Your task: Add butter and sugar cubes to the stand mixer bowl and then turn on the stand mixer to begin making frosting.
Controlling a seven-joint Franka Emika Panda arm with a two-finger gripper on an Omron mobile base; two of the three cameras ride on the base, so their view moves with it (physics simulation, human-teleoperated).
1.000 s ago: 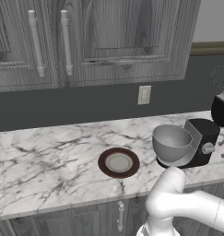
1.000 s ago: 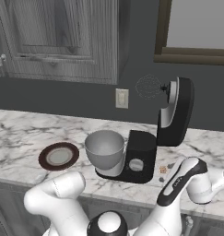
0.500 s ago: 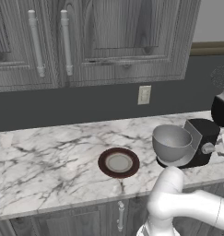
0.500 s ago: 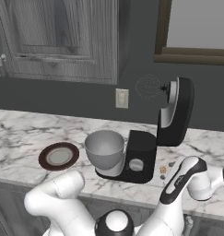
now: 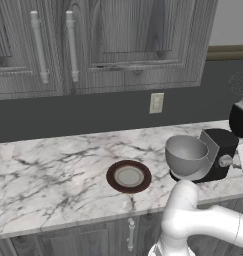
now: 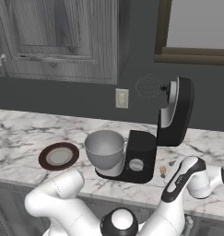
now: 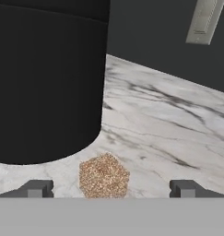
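sugar cubes (image 7: 104, 176) sit on tabletop (image 7: 168, 124) just beside stand mixer (image 7: 46, 78) base, btwn wide-open jaws of gripper (image 7: 109, 188); prob light, stiff, crumbly, so pinch low across flat sides w/ gentle squeeze.

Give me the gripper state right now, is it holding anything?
Gripper: open, holding nothing; its fingertips stand wide apart on either side of the sugar cubes on the counter, beside the stand mixer.

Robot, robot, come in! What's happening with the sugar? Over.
Gripper open, empty, low over counter. Sugar cubes between its fingertips, beside stand mixer base. Nothing blocking.
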